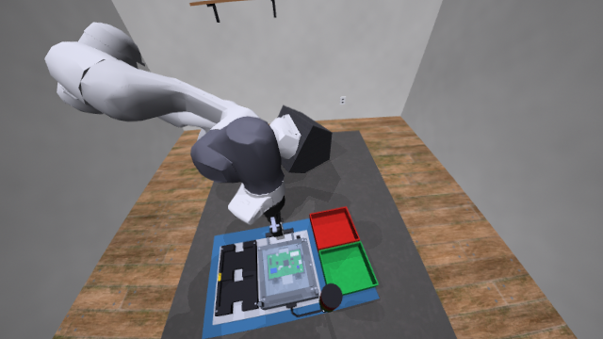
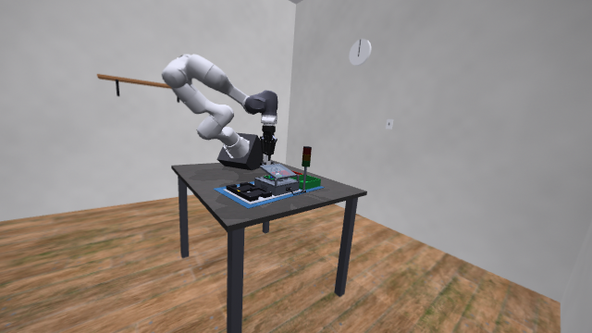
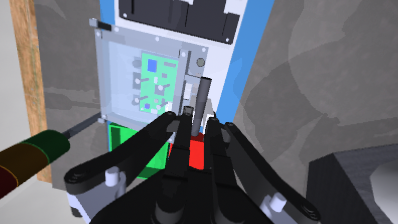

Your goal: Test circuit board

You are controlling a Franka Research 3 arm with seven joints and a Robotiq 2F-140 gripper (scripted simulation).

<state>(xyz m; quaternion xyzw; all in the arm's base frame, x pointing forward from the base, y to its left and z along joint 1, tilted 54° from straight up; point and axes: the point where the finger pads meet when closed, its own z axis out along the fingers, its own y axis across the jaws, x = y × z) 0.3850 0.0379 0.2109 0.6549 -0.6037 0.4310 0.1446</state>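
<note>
A dark table (image 2: 240, 217) carries a blue bench mat (image 1: 209, 301), and everything else is placed around the tester (image 1: 264, 301) that sits on that blue mat. The white arm (image 1: 141, 94) reaches over from behind the tester. To the tester's left in the top view lies the black tray (image 1: 226, 282), both pockets showing only their floors. To its right stand the red bin (image 1: 332, 228), farther back, and the green bin (image 1: 349, 268), nearer. The signal tower (image 2: 306, 157) rises at the tester's near right corner, just beside the green bin. The clear lid (image 1: 311, 268) lies low over the tester, and through it the green circuit board (image 1: 285, 265) is seen resting inside on the plate. At the tester's far edge the gripper (image 3: 196, 117) has its fingers clamped on the lid's dark handle (image 3: 202, 97).
</note>
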